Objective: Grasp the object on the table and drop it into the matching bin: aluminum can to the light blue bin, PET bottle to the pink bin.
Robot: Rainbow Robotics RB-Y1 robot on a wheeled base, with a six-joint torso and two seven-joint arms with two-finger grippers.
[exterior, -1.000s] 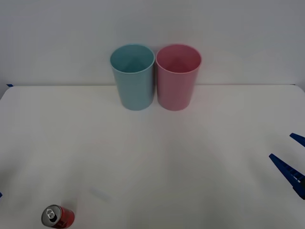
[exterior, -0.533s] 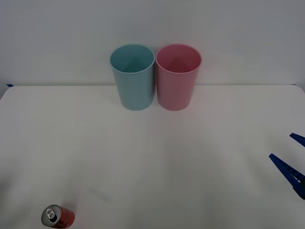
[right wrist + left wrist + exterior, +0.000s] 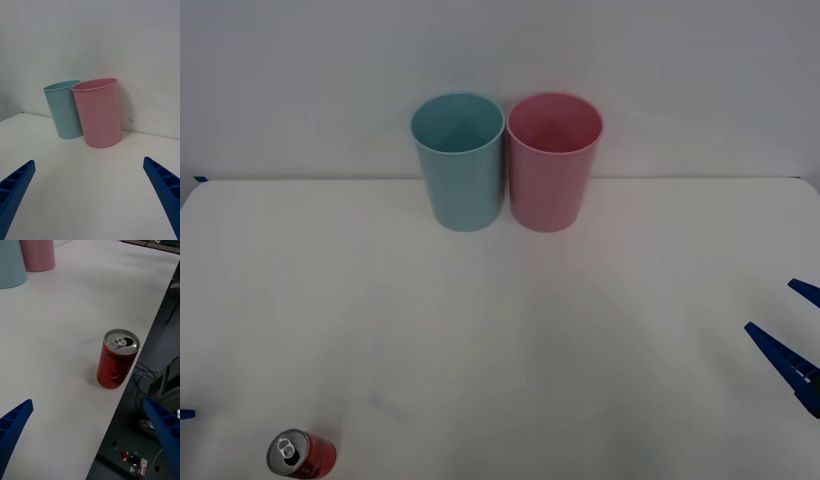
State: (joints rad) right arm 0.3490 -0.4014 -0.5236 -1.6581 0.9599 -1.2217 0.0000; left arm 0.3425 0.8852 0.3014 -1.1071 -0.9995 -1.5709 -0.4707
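A small red aluminum can (image 3: 301,455) with a silver top stands upright at the near left corner of the white table (image 3: 500,330). In the left wrist view the can (image 3: 117,359) sits right by the table's edge, a short way ahead of my open left gripper (image 3: 87,400), which holds nothing. One blue fingertip (image 3: 185,413) of that gripper shows at the front view's left edge. The light blue bin (image 3: 458,160) and pink bin (image 3: 554,160) stand side by side at the back. My right gripper (image 3: 770,305) hovers open at the table's right side, facing both bins (image 3: 98,112).
The table's edge (image 3: 123,390) drops off just beside the can, with cables and equipment on the floor (image 3: 150,378) below. A white wall rises directly behind the bins. Bare tabletop lies between the can and the bins.
A blue fingertip of the left gripper has edged into the front view's left side. The can, bins and right gripper stay where they were.
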